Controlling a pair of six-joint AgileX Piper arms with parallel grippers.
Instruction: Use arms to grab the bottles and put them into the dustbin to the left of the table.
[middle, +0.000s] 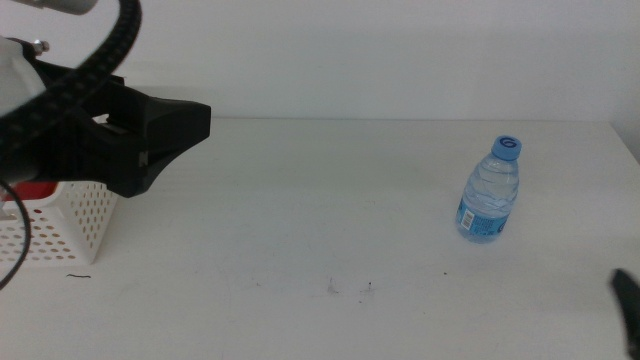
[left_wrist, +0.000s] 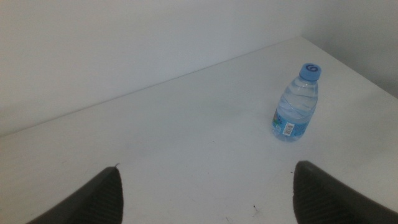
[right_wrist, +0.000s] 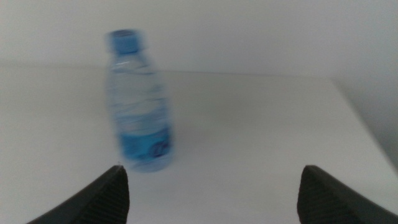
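A plain white table (middle: 330, 210) runs back to a bare white wall, its surface marked only by a few small dark specks (middle: 350, 289) near the front edge in the middle view. Toward the right side stands the one bottle in sight — a small clear water bottle (middle: 489, 190) with a blue cap, upright, well apart from everything else. Its blue label carries print too small to read; the cap top bears a pale ring-shaped mark. In the right wrist view the bottle (right_wrist: 138, 102) is blurred.

At the far left edge of the table sits the white dustbin (middle: 75, 220) with lattice sides; something red shows just inside its rim. The left gripper (middle: 165, 135) hangs just above and beside the bin, its dark jaws spread wide with nothing between them, as the left wrist view (left_wrist: 208, 193) shows. The right gripper (right_wrist: 214, 193) moves near the bottom right corner of the middle view, jaws likewise wide apart and empty, the bottle ahead of it
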